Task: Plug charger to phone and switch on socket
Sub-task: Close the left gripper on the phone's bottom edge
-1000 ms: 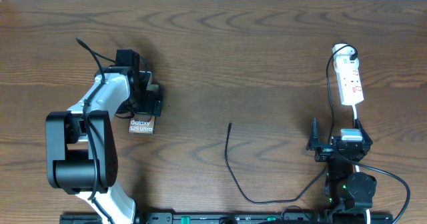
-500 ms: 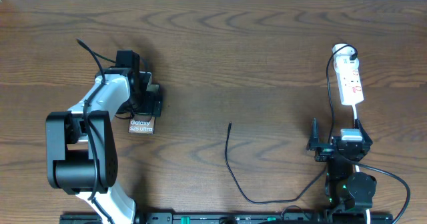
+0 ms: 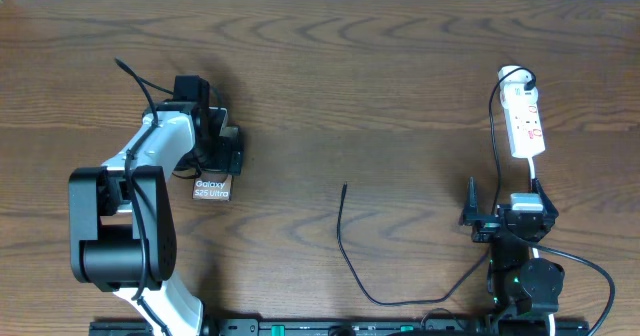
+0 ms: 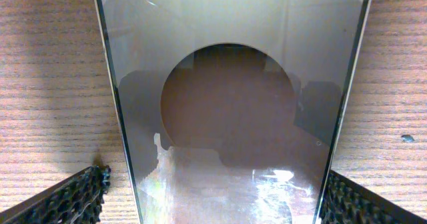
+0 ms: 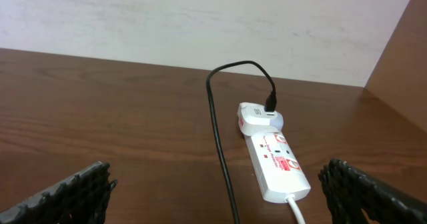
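Counter [image 3: 350, 76]: brown wood-grain, matte. At the left we see the left end effector [image 3: 215, 148], black, on a white-and-black arm. It is spread open and straddles the phone [image 3: 212, 186]. In the left wrist view, the textured black pads [image 4: 73, 199] sit at either long edge of the phone [image 4: 233, 117]. A strip of bare wood shows between the left pad and the phone's edge. We cannot tell whether the right pad touches.

The phone is a flat rectangular slab with a glossy grey mirror-like face and a thin pale rim, lying flat. Only its near end sticks out from under the end effector in the overhead view, with white lettering that reads "Galaxy S25 Ultra".

Mid-counter is the charger [image 3: 340, 226], a thin black cable. Its straight plug tip lies loose, well apart from the phone and from both end effectors. The cable curves right and runs up to the socket.

The right end effector [image 5: 220, 201] has its pads wide apart and holds nothing.

Beyond it, not touching, is the socket [image 5: 277, 161], a narrow white plastic oblong with red marks too small to read. A white plug [image 5: 259, 117] sits at its far end with the black cable in it, and a white cord [image 5: 293, 207] leaves its near end.
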